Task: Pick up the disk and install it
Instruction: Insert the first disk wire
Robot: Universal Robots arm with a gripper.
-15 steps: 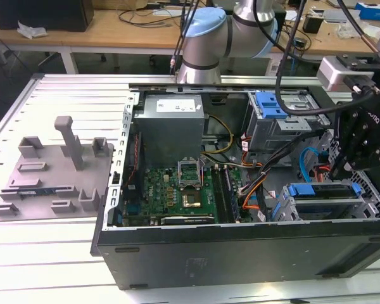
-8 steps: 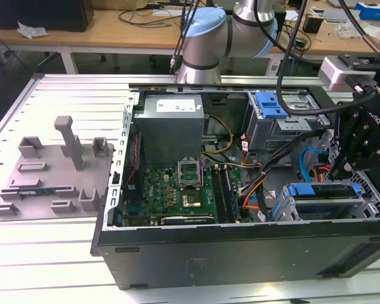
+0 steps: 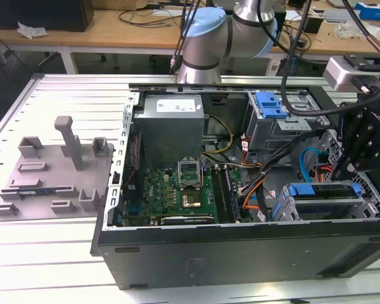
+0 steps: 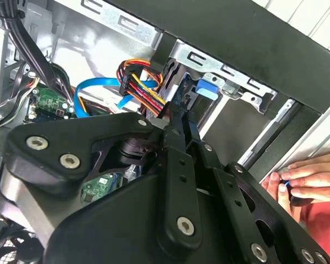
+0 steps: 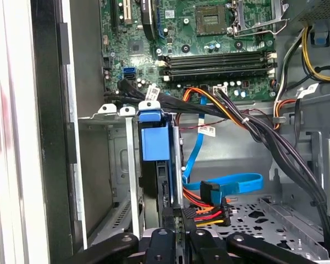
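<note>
In the exterior view, the open computer case (image 3: 240,253) lies on the counter (image 3: 44,259). The gripper (image 3: 351,166) hangs over the case's end on the exterior view's right. The disk (image 3: 320,190) sits in the drive cage (image 3: 369,201) just beside and below it. In the second wrist view, the gripper (image 4: 179,110) has its 2 fingers (image 4: 175,144) drawn nearly together, and the tips reach toward the disk's (image 4: 206,89) blue bracket. A person's hand (image 4: 302,181) rests outside the case. In the first wrist view, the disk (image 5: 154,140) stands on edge inside the cage (image 5: 118,165), and the nearly closed gripper (image 5: 176,217) meets its near end; whether it pinches that end I cannot tell.
</note>
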